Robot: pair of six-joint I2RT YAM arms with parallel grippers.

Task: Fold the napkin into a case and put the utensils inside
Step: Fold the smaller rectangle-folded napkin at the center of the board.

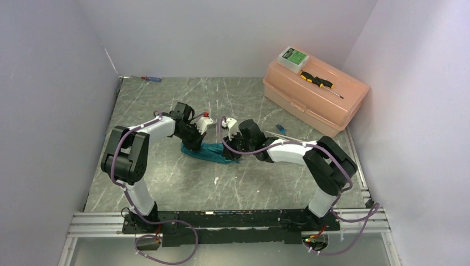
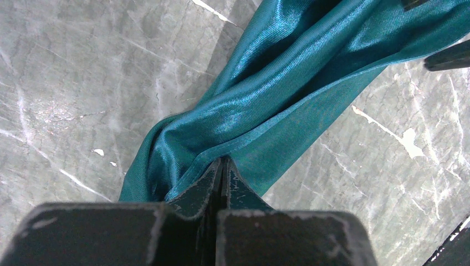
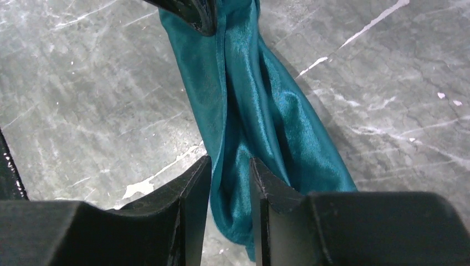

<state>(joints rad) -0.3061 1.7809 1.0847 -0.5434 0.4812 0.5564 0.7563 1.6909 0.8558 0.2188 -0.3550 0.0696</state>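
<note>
The teal napkin [image 1: 210, 152] lies bunched into a long twisted strip on the marble table, stretched between both grippers. My left gripper [image 2: 223, 160] is shut, its tips pinching the hem at one end of the napkin [image 2: 277, 83]. My right gripper [image 3: 230, 163] stands open at the other end, with the napkin [image 3: 249, 111] hanging between its fingers and a gap of table showing beside the left finger. In the top view, a small blue utensil [image 1: 280, 128] and thin white sticks [image 1: 275, 134] lie to the right of the right gripper [image 1: 238, 148].
A pink toolbox [image 1: 316, 97] sits at the back right, carrying a yellow-and-black screwdriver [image 1: 318, 82] and a green-and-white box [image 1: 292, 57]. A red-and-blue screwdriver [image 1: 151, 78] lies at the back left corner. Walls close in on three sides.
</note>
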